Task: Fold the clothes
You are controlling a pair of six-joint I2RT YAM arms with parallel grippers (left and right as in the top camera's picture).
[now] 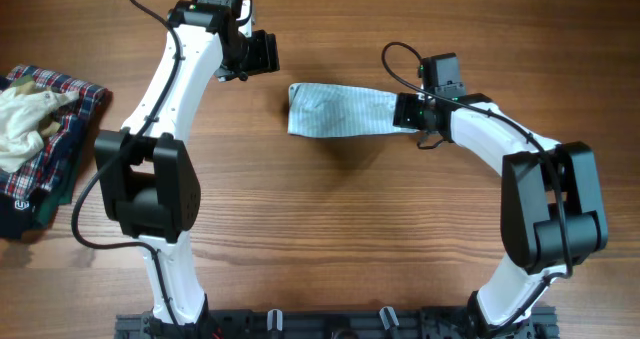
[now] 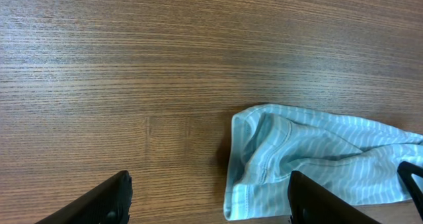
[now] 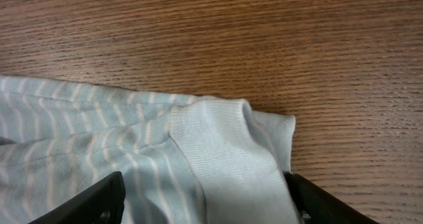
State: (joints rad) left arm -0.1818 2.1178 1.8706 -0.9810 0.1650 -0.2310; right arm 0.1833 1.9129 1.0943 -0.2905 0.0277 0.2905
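- A bare wooden table [image 1: 330, 209] fills the scene, its grain running side to side beneath two white-and-black robot arms.
- The light-blue striped garment [image 1: 340, 111] lies flat near the middle of the table, a little toward the far edge. It is gathered into a long, narrow strip running left to right.
- Judging by that shape, a lengthwise fold looks done. The strip does not appear to be folded end over end yet, and its left end looks rumpled in the left wrist view.
- The right gripper [image 1: 405, 112] sits low over the strip's right end, its arm reaching in from the near edge with the elbow bent. Its jaws stand apart on either side of a plain ribbed band [image 3: 225, 158], which lies slack between them and is not pinched.
- The left gripper [image 1: 262, 52] hovers beyond the strip's left end, closer to the far edge and clear of the cloth. Its jaws are wide apart with nothing in them, and its arm stretches up from the near edge.
- A plaid garment [image 1: 60, 139] and a cream cloth [image 1: 25, 119] sit heaped at the left edge, well apart from the work.
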